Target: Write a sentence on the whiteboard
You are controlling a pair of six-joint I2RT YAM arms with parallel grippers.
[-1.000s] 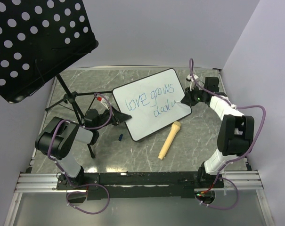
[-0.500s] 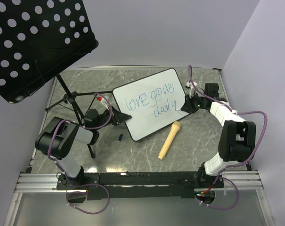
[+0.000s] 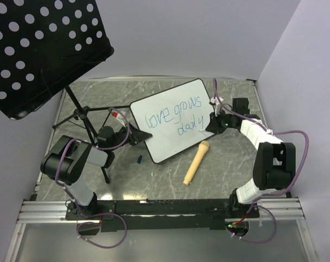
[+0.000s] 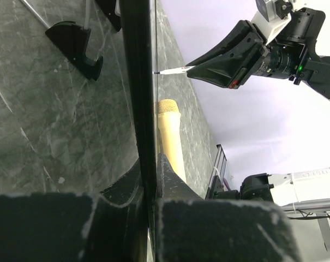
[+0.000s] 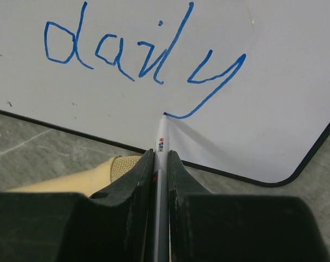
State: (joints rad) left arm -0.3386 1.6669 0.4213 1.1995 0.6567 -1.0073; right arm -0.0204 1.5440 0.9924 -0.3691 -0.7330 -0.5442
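The sentence (image 3: 175,115) is almost finished on the whiteboard (image 3: 170,144), at the centre of the counter (image 3: 230,158). Its eight o'clock edge is clamped by the left hand (image 3: 133,137); at three o'clock a marker (image 5: 161,134) is pinched in the right hand (image 5: 160,158), tip at the last stroke.

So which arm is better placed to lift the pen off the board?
Right. The right gripper holds the pen, tip at the tail of the y in "daily". The left gripper is clamped on the edge of the whiteboard.
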